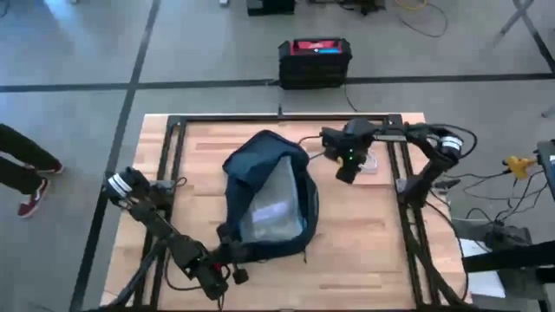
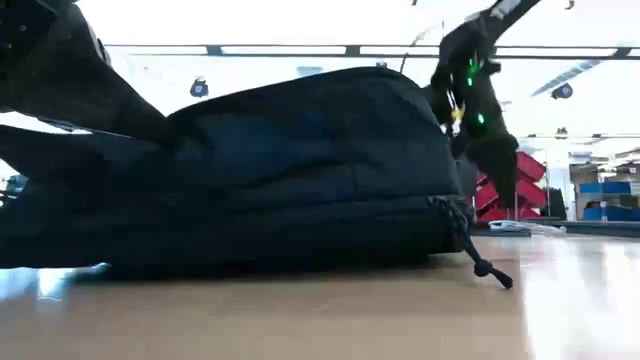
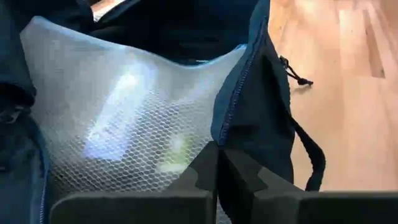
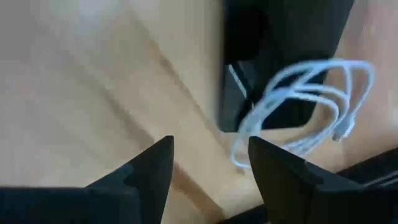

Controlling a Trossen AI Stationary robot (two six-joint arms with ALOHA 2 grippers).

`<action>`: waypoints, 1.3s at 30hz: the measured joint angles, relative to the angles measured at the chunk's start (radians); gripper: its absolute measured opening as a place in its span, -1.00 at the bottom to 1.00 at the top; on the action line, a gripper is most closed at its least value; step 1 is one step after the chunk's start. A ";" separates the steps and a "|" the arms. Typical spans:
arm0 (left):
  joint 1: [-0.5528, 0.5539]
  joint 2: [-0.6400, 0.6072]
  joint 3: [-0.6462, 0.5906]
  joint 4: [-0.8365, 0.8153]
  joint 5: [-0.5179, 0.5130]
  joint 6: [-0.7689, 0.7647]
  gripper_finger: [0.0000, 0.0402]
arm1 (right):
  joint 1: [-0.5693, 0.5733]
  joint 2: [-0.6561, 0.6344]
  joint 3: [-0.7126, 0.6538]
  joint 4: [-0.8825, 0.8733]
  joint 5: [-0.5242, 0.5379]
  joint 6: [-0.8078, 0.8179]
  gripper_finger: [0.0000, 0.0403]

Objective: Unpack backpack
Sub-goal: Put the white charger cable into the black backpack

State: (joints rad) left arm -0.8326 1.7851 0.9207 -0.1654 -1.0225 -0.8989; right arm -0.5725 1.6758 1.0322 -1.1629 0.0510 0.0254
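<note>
**Left gripper pinches the backpack's edge; right gripper spread above a white cable**

A dark navy backpack [image 1: 269,195] lies on its side in the middle of a pale wooden bench [image 1: 364,251], its main flap open so the pale mesh lining [image 3: 124,118] shows. Through the mesh, a light-coloured item is dimly visible; what it is cannot be told.

The left gripper [image 3: 217,168] sits at the backpack's near lower corner, fingers pressed together on the navy zippered edge [image 3: 239,93] of the opening. The mesh pocket lies directly ahead of it, and a drawstring toggle [image 3: 301,81] rests on the wood just past the fabric to one side.

The right gripper [image 4: 208,155] hovers off the far upper side of the backpack, a short way from the fabric, with its fingers spread and nothing between them. Just beyond its fingertips a coiled white cable [image 4: 311,106] lies on the bench, partly over a flat dark object [image 4: 273,37]. Green lights glow on this arm's wrist [image 2: 472,95].

Beyond the bench, a black box with a red top [image 1: 315,61] stands on the grey floor, and a person's leg and red shoe [image 1: 33,198] show at the floor's left edge.
</note>
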 joint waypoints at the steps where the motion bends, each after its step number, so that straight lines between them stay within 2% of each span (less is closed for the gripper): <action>1: 0.000 0.000 0.000 -0.001 0.000 0.000 -1.00 | -0.017 0.010 -0.013 0.001 0.001 0.000 -0.04; 9: 0.005 0.000 0.000 -0.005 0.000 -0.003 -1.00 | -0.059 0.040 -0.098 0.088 0.023 -0.063 -0.18; 12: 0.005 0.000 0.000 0.006 0.000 -0.008 -1.00 | -0.058 0.041 -0.118 0.102 0.017 -0.075 -0.40; 16: 0.005 0.000 0.000 0.010 0.004 -0.029 -1.00 | -0.050 0.039 -0.129 0.077 -0.016 -0.073 -0.89; 19: 0.005 0.000 0.000 0.015 0.012 -0.046 -1.00 | -0.004 0.021 -0.131 0.037 -0.030 -0.011 -0.93; 25: 0.005 0.000 0.000 0.016 0.013 -0.054 -1.00 | 0.209 -0.096 -0.127 -0.041 -0.025 0.124 -0.98; 29: 0.012 0.000 0.000 0.020 0.012 -0.053 -1.00 | 0.416 -0.175 -0.076 -0.037 -0.033 0.276 -0.99; 35: 0.020 0.000 0.000 0.042 0.010 -0.052 -1.00 | 0.757 -0.218 0.122 -0.016 -0.012 0.392 -0.99; 39: 0.041 0.000 0.000 0.043 0.010 -0.017 -1.00 | 0.909 -0.218 0.252 0.171 0.089 0.326 -1.00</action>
State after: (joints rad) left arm -0.7919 1.7851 0.9207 -0.1227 -1.0122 -0.9158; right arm 0.3363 1.4580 1.2838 -0.9917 0.1403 0.3517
